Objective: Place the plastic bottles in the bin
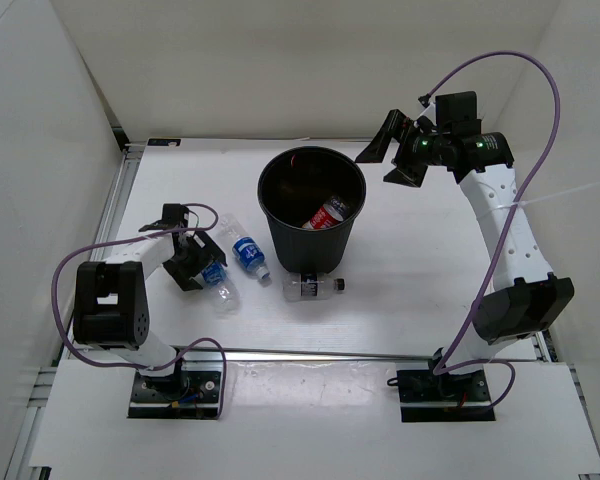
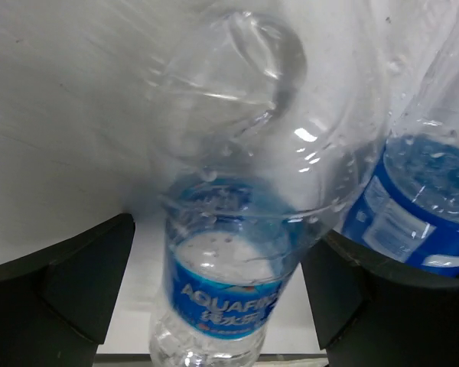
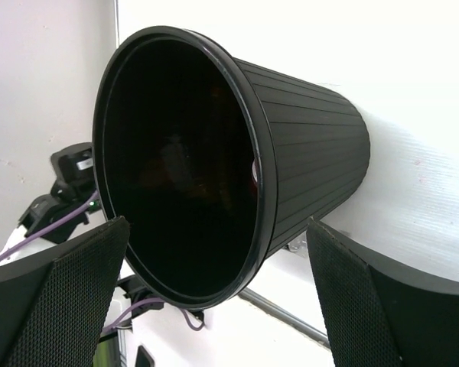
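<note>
Black and round, the bin (image 1: 285, 240) stands in the upper middle with a red-labelled bottle (image 1: 326, 215) inside. The right claw (image 1: 395, 155), upper right, is wide open and empty. The left claw (image 1: 187, 248), at the left, is wide open around a clear blue-labelled bottle (image 1: 218, 282). A second blue-labelled bottle (image 1: 248, 250) and a dark-capped bottle (image 1: 310, 287) lie beside the bin.

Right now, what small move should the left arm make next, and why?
Probably close the left pincer: its open jaws flank a blue-labelled bottle lying on the table, not yet gripped, and the bottle lies outside the bin.
</note>
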### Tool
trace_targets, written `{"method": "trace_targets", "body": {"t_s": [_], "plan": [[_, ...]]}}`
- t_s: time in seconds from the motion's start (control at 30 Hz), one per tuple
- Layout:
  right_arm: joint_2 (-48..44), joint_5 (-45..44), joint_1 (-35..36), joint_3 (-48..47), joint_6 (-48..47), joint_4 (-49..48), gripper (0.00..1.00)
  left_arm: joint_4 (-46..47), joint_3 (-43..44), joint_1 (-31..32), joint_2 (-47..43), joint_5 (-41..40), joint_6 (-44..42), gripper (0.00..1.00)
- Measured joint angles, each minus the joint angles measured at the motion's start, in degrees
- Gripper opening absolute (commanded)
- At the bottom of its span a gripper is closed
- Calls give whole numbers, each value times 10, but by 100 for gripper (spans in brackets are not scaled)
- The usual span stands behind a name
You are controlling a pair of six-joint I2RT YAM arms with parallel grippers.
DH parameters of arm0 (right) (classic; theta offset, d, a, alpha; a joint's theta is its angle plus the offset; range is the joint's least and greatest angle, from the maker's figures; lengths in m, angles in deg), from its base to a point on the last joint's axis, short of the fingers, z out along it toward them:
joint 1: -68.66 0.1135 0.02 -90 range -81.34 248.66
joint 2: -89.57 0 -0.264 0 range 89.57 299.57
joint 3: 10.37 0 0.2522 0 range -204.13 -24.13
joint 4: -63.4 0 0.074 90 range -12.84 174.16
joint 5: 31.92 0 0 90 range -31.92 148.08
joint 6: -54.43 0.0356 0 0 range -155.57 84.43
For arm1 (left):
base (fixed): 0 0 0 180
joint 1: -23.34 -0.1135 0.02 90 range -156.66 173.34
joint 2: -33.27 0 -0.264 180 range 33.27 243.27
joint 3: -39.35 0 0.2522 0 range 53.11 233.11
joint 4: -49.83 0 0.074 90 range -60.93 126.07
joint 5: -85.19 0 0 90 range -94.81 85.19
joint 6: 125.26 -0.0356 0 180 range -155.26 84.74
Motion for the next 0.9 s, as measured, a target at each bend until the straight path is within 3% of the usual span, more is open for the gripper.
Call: {"method": "trace_targets", "body": {"t_s": [0.03,0.17,0.23,0.4,0.53,0.7,0.9], "plan": [[0,3,-3,0,0,0,100,-2,0,0,6,0,2,94],[-1,11,-15,0,1,3,100,3,0,0,14,4,3,53],[-1,14,-19,0,1,6,100,6,2,0,16,6,3,40],[-1,22,-21,1,1,16,100,3,5,0,2,-12,2,38],[-1,27,-20,2,1,17,100,-29,64,-5,-50,-28,17,38],[-1,32,-20,2,1,21,100,-23,254,-14,-107,-48,25,38],[-1,32,-20,12,1,23,100,2,524,7,-63,-19,17,38]]}}
